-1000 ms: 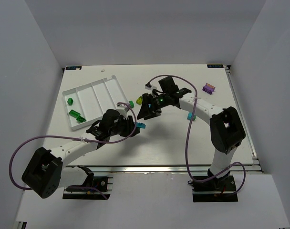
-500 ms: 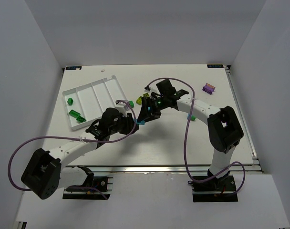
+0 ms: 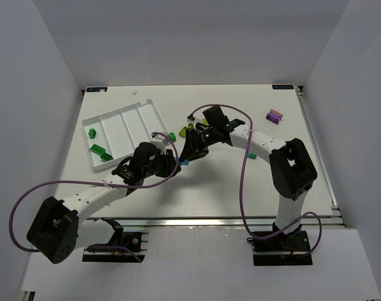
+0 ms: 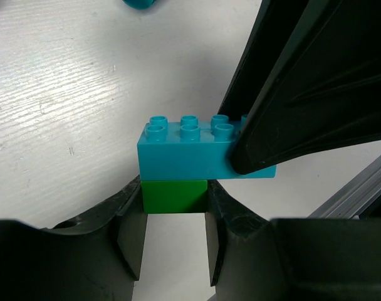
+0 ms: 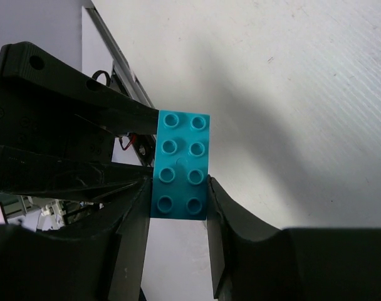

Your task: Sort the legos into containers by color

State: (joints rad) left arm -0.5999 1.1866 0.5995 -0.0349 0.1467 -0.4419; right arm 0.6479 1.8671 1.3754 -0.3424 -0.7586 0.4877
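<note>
In the left wrist view my left gripper [image 4: 175,204] is shut on a dark green brick [image 4: 175,195] with a cyan-blue brick [image 4: 190,150] stacked on top of it. My right gripper [image 5: 180,204] is shut on that same cyan-blue brick [image 5: 181,164], its jaws on the long sides. In the top view both grippers, left [image 3: 173,165] and right [image 3: 190,152], meet at the cyan brick [image 3: 184,163] just right of the white tray [image 3: 131,125]. Three green bricks [image 3: 101,150] lie in the tray's left compartment.
A loose green brick [image 3: 172,135] and a yellow-green brick [image 3: 190,128] lie right of the tray, behind the right gripper. A purple piece [image 3: 274,116] lies at the far right. Purple cables loop over both arms.
My right gripper has closed on the cyan brick held up by my left gripper, and now grips it. The left arm has barely moved.
</note>
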